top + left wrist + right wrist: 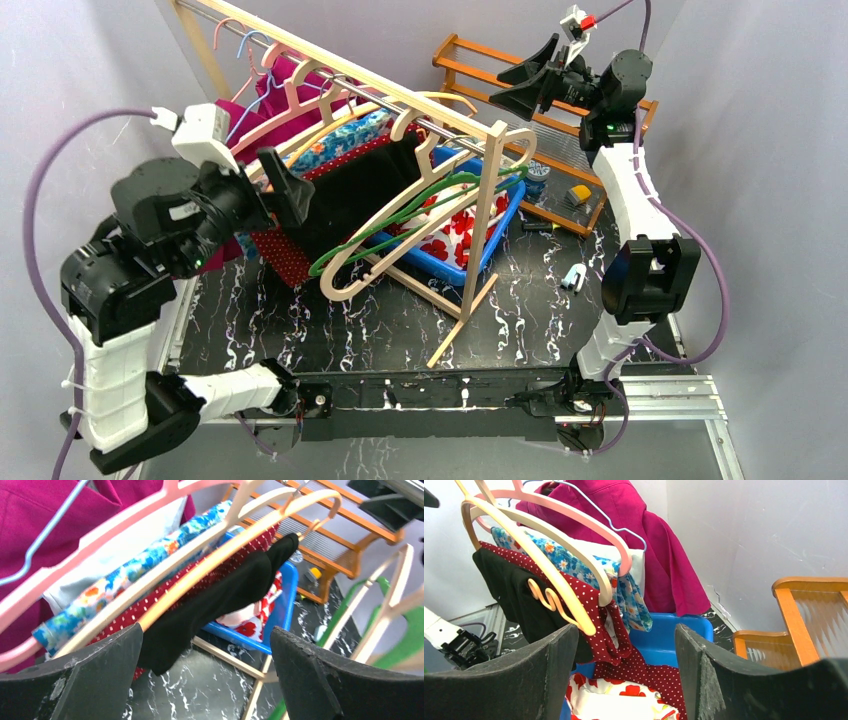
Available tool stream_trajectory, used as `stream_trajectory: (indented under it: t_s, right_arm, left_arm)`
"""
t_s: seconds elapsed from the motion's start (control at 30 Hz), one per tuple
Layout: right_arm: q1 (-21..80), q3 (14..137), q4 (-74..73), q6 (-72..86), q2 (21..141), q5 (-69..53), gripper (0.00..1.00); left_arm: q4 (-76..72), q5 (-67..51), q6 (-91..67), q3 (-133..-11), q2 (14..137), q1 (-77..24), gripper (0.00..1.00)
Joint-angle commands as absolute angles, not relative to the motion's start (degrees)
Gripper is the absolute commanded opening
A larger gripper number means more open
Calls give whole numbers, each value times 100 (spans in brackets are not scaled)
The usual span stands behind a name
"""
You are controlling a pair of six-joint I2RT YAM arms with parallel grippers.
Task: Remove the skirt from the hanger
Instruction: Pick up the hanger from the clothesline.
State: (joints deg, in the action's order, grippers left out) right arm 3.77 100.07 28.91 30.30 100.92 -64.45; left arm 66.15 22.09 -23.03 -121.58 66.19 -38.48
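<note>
From above, the black skirt (355,195) is seen draped below the clothes rail (350,70), with the left gripper (288,188) held just beside its near-left edge, jaws apart. This arm is judged the nearer. The right gripper (522,80) is kept well apart from it, past the rail's far end. In the left wrist view the skirt is framed between the parted fingers (80,680), folded over a wooden hanger (170,601), its long axis running ahead and to the right along the bar. In the right wrist view the skirt is found ahead and to the left of spread fingers (524,680) — nothing is gripped.
</note>
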Motion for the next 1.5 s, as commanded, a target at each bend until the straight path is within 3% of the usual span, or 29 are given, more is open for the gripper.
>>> stream_trajectory:
  t_s: [0.0, 0.17, 0.43, 0.53, 0.7, 0.93, 1.13, 1.27, 1.43, 1.47]
  right_arm:
    - [330, 10333, 3286, 3190, 9804, -6434, 78]
    - [327, 9824, 3416, 3154, 9475, -6526, 80]
    - [329, 9448, 3437, 3052, 9083, -6552, 80]
    - [333, 9433, 3452, 3090, 9064, -6531, 81]
    - [345, 9386, 3498, 3175, 9096, -6493, 81]
    - [416, 9177, 3590, 3261, 8974, -6450, 81]
    - [484, 8921, 3587, 3277, 8819, -6409, 81]
    - [525, 8807, 3488, 3238, 8721, -6405, 81]
    - [533, 8629, 3222, 3065, 8502, -6303, 81]
    - [537, 8592, 3187, 3034, 8465, -6291, 81]
  left_arm:
    - [6859, 2933, -1859, -12365, 7219, -3867, 98]
    - [6138, 2321, -1004, -12285, 7314, -3867, 98]
    - [6077, 2490, -623, -12376, 7754, -3863, 98]
    - [5938, 1976, -708, -11980, 7575, -3866, 93]
    - [5615, 1082, -1333, -10973, 6852, -3862, 73]
    - [4609, 927, -1961, -9431, 5929, -3866, 47]
    - [3817, 1027, -2145, -8367, 5188, -3865, 39]
    - [3078, 819, -1946, -7680, 4777, -3863, 28]
    - [2764, 803, -1598, -7764, 4780, -3862, 1]
    - [2783, 722, -1563, -7928, 4860, -3867, 0]
